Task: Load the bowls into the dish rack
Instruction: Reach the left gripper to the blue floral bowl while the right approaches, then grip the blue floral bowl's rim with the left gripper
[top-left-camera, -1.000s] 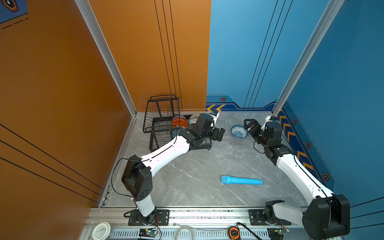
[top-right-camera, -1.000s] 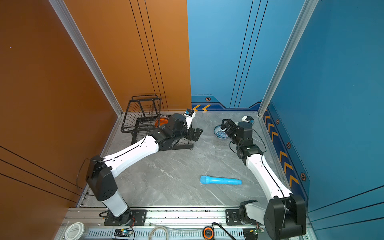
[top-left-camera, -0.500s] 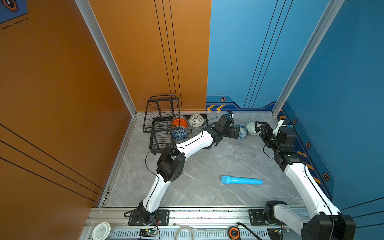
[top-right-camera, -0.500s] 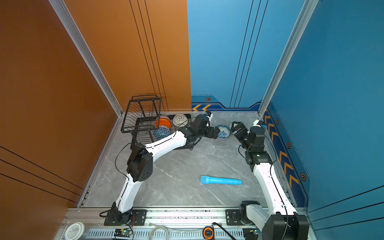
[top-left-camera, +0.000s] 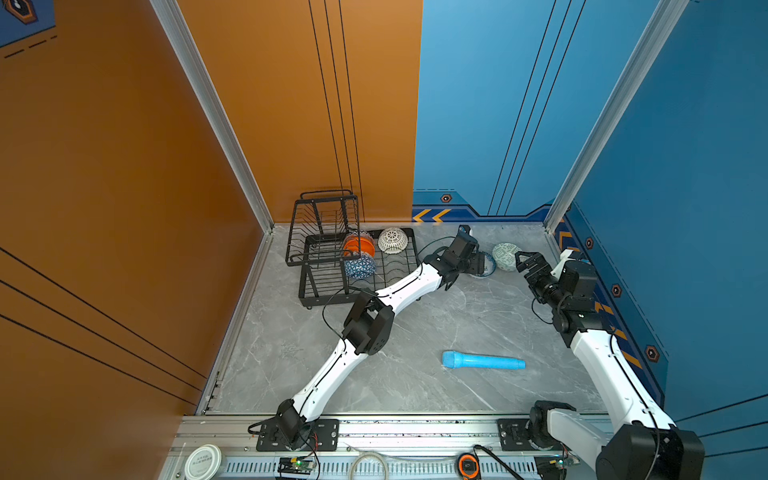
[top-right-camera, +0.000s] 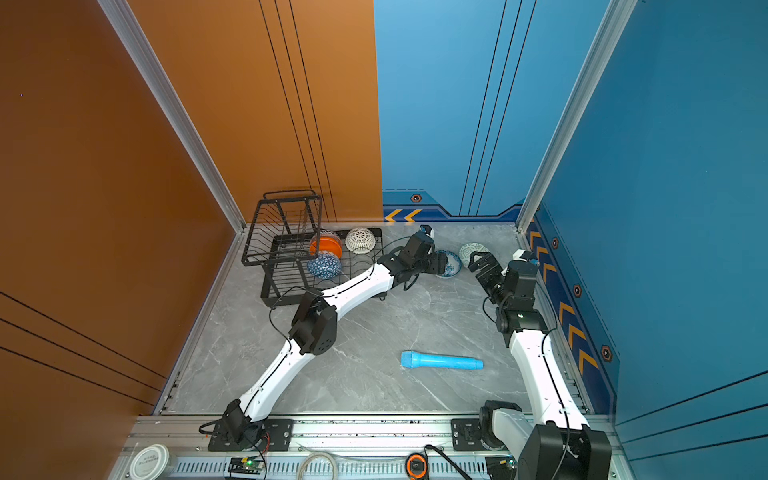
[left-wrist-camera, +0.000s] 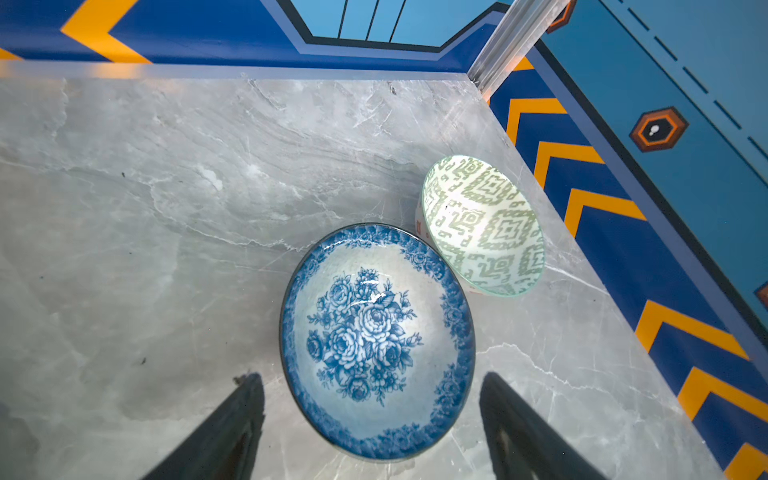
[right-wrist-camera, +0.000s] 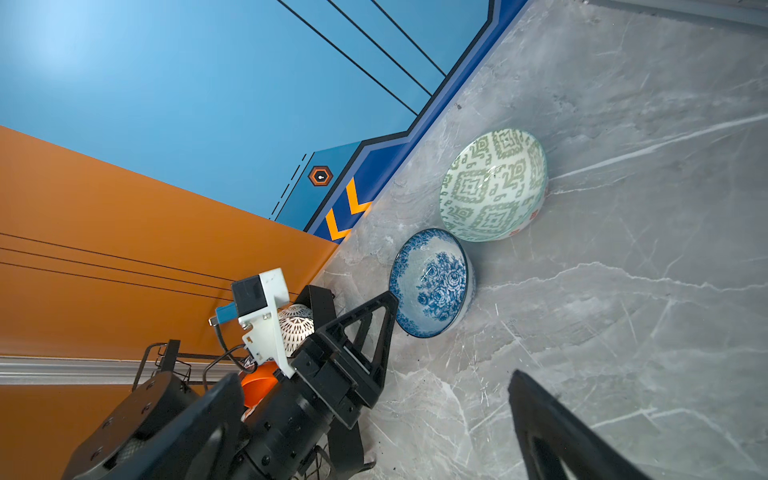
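A white-blue floral bowl (left-wrist-camera: 376, 340) sits on the grey floor (left-wrist-camera: 145, 208), and my left gripper (left-wrist-camera: 370, 376) is open with a finger on each side of it, neither touching. Both top views show that gripper (top-left-camera: 478, 262) (top-right-camera: 440, 264) at the floral bowl (top-left-camera: 487, 266). A pale green patterned bowl (left-wrist-camera: 484, 224) (right-wrist-camera: 494, 191) lies tilted right against it. My right gripper (right-wrist-camera: 374, 378) (top-left-camera: 524, 259) is open and empty just beside the green bowl (top-left-camera: 505, 254). The black dish rack (top-left-camera: 332, 297) holds an orange bowl (top-left-camera: 359, 245), a white dotted bowl (top-left-camera: 392, 240) and a blue triangle bowl (top-left-camera: 359, 265).
A light blue cylinder (top-left-camera: 482, 360) lies on the floor nearer the front. The blue wall with chevrons (top-left-camera: 582, 266) runs close behind my right arm. My left arm stretches across the rack's front right corner.
My left gripper left the rack, where the white dotted bowl now stands, and swung right to straddle the floral bowl. My right gripper drew back to the right beside the green bowl.
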